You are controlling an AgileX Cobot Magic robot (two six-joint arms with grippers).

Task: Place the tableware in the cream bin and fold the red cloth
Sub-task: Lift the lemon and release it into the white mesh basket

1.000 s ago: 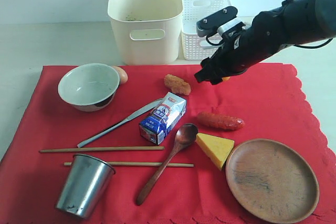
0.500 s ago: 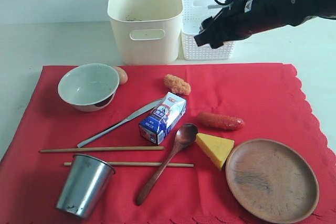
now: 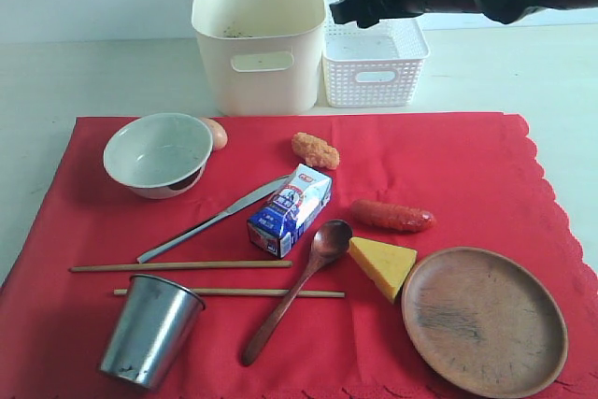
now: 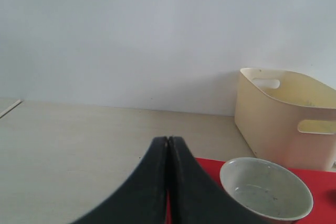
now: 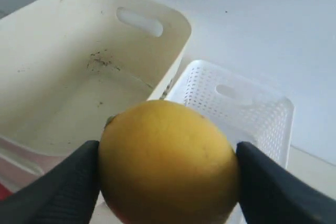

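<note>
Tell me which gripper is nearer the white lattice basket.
Right. The right gripper, holding the lemon, hangs above the basket at its far edge. The left gripper, jaws shut, sits over by the bowl, outside the exterior view.

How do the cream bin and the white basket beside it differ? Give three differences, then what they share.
The cream bin is taller and wider than the white basket. The cream bin has smooth solid walls; the white basket has lattice walls. The cream bin shows dark specks inside; none show in the white basket. Both are open-topped, with cut-out handles, beyond the red cloth.
</note>
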